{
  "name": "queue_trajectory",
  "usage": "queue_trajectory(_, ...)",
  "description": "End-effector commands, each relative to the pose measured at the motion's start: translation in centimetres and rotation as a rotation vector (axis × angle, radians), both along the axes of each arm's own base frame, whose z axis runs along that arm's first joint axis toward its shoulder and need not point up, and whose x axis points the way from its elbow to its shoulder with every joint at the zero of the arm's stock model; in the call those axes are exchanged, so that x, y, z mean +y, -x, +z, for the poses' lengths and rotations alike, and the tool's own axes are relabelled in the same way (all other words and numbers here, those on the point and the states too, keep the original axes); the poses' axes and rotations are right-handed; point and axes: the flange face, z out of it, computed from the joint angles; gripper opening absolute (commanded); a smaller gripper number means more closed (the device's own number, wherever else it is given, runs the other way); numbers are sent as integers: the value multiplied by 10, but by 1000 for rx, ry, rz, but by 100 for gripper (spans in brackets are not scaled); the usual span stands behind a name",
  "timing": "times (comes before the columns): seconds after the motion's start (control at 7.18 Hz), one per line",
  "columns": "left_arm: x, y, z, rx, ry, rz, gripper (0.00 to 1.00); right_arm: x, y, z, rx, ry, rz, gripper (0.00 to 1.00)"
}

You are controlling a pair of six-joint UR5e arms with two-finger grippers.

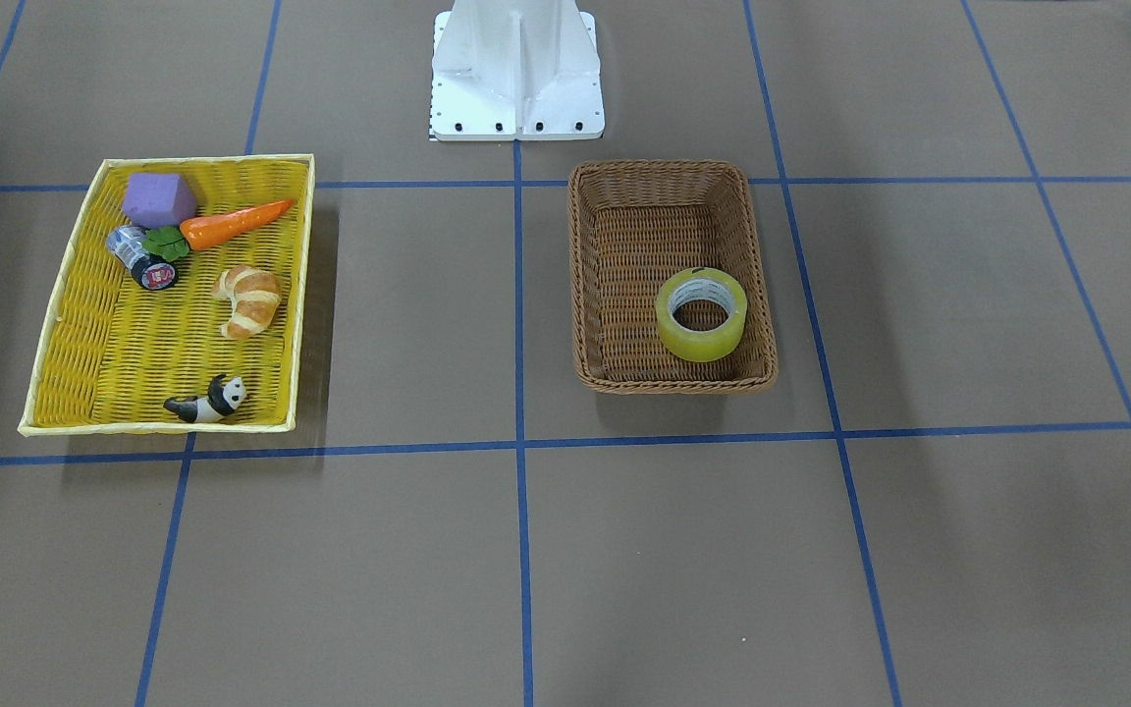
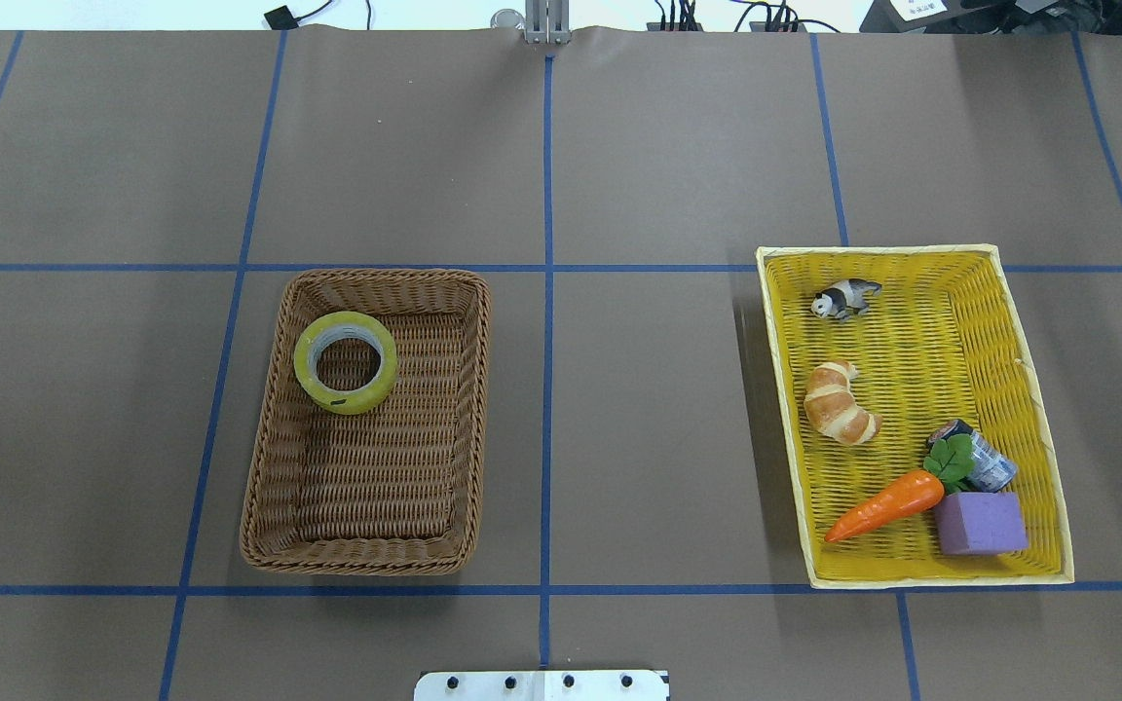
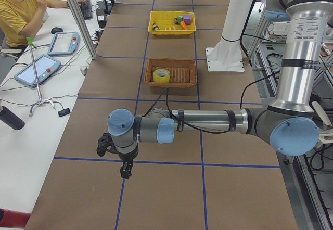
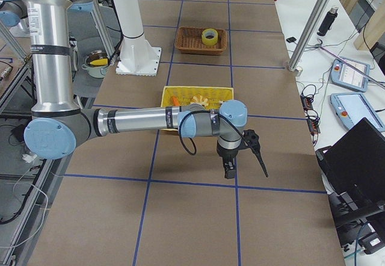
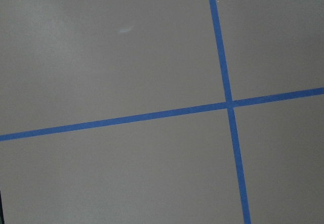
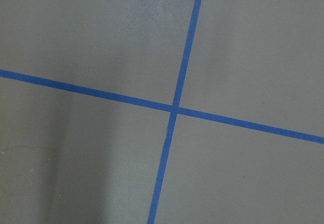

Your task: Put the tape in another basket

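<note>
The yellow tape roll [image 1: 701, 342] lies flat in the brown wicker basket [image 1: 673, 383], in its corner far from the robot base. The overhead view shows the tape [image 2: 345, 399] and basket [image 2: 356, 563] in the left half. No gripper is near them. My left gripper [image 3: 124, 171] shows only in the left side view, hanging over bare table far from the basket; I cannot tell if it is open or shut. My right gripper [image 4: 246, 168] shows only in the right side view, over bare table beyond the yellow tray; I cannot tell its state.
A shallow yellow woven tray [image 2: 941, 581] on the robot's right holds a carrot [image 2: 882, 506], a croissant [image 2: 841, 402], a purple block [image 2: 980, 523], a small can [image 2: 988, 462] and a panda figure [image 2: 843, 298]. Blue tape lines grid the brown table. The robot base [image 1: 516, 69] stands between the two containers.
</note>
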Motion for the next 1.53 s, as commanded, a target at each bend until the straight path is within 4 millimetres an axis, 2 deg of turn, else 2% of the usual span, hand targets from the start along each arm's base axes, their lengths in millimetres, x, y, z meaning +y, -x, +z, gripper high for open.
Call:
queue_trajectory(0.0, -1, -1, -1, -1, -41, 2, 99, 0, 0, 4, 2, 7, 0, 100)
queue_trajectory(0.28, 3, -1, 2, -2, -79, 2, 99, 0, 0, 5, 2, 11, 1, 100)
queue_trajectory(0.56, 23, -2, 17, -5, -130, 2, 99, -1, 1, 13, 2, 27, 0, 100)
queue_trajectory(0.84, 38, -2, 28, -7, -159, 2, 99, -5, 1, 11, 5, 21, -1, 100)
queue_trajectory(1.39, 45, -3, 35, -6, -141, 1, 99, -5, 1, 8, 3, 17, 1, 100)
